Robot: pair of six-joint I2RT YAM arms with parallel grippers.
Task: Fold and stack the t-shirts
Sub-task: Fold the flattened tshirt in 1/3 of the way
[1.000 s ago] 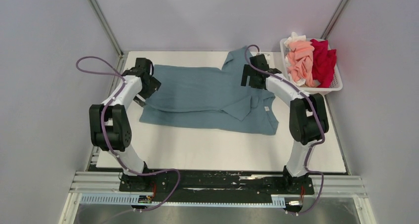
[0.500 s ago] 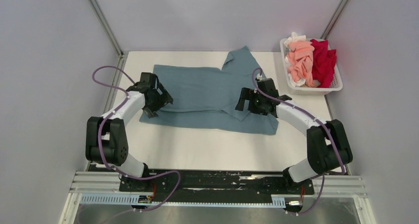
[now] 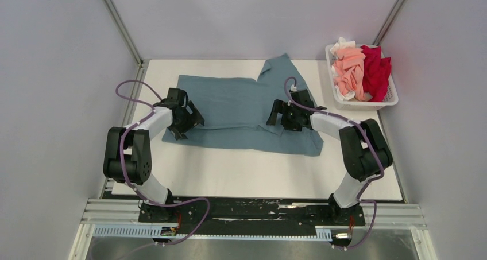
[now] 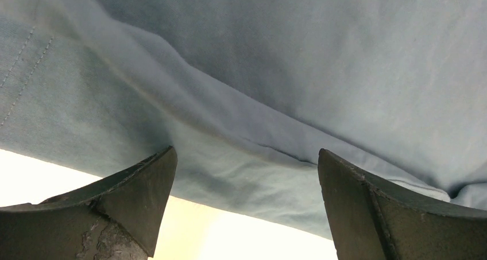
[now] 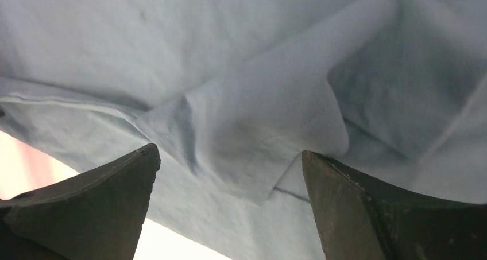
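The dusty blue-grey t-shirt (image 3: 241,108) lies half-folded on the white table, one sleeve sticking out at the back. My left gripper (image 3: 185,123) is open just over the shirt's front left part, fingers either side of a fold above the hem (image 4: 247,174). My right gripper (image 3: 279,116) is open over the folded-in sleeve near the shirt's front right (image 5: 258,151). Neither holds cloth. Salmon pink (image 3: 349,70), crimson red (image 3: 376,69) and white (image 3: 343,43) t-shirts are bunched in the basket.
The white slatted basket (image 3: 390,101) stands at the back right of the table. The bare white table top (image 3: 230,174) runs between the shirt and the arm bases. Grey walls and metal posts close in the sides.
Both grippers have come down and a little toward the front over the shirt, leaving its fold as it was. They now sit lower and closer to the shirt's near side, open.
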